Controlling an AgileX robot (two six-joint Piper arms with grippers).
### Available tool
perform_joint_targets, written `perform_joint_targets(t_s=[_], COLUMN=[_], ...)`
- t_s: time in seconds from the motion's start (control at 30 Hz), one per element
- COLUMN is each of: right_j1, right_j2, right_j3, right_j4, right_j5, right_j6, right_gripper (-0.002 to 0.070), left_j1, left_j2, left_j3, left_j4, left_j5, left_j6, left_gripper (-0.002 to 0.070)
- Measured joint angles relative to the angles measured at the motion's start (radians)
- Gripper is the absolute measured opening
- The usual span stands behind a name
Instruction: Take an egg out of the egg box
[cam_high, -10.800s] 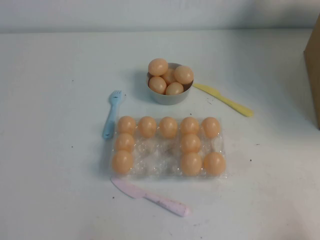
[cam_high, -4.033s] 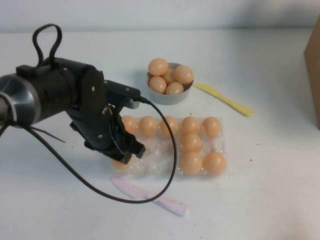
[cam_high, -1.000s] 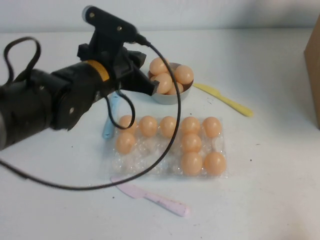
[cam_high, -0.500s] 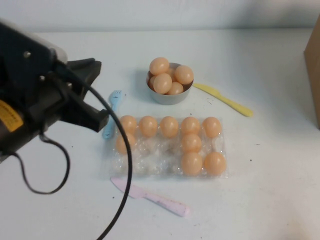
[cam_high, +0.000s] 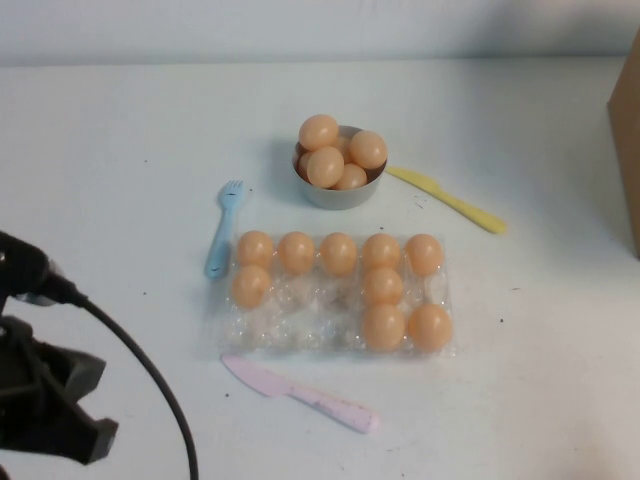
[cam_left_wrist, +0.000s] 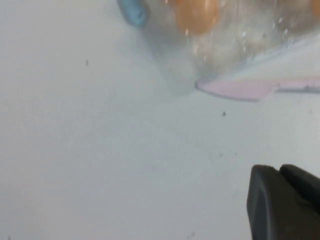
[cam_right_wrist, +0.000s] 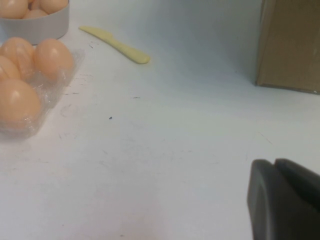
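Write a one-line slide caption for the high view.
Nine eggs sit in the egg box, more fill the grey bowl; left gripper at the table's near-left corner, right gripper out of view.

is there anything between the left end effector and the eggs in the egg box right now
Nothing visible. The left end effector sits at the table's near left corner, with bare table between it and the egg box. The pink knife lies along the box's near edge. The right end effector is parked apart.

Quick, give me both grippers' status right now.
Left gripper: raised over the table's near-left corner, away from the egg box; jaws closed, empty.
Right gripper: over bare table near the cardboard box; closed, empty.
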Motion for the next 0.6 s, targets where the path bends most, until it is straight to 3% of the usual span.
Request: perform_joint_targets(t_s=[0.37, 0.6], right_j1=[0.000, 0.000], right_j2=[0.000, 0.000], right_j3=[0.000, 0.000], right_j4=[0.000, 0.000], right_j5=[0.000, 0.000], right_j6=[0.000, 0.000], right_gripper=[-0.0017, -0.0017], left_j1=[0.000, 0.005], left_j2=[-0.057, -0.209], left_j3=[0.000, 0.104], left_j4=[0.077, 0.239], left_j5=[0.233, 0.033], left_j6=[-0.228, -0.255], left_gripper=[-0.0002, -0.0002])
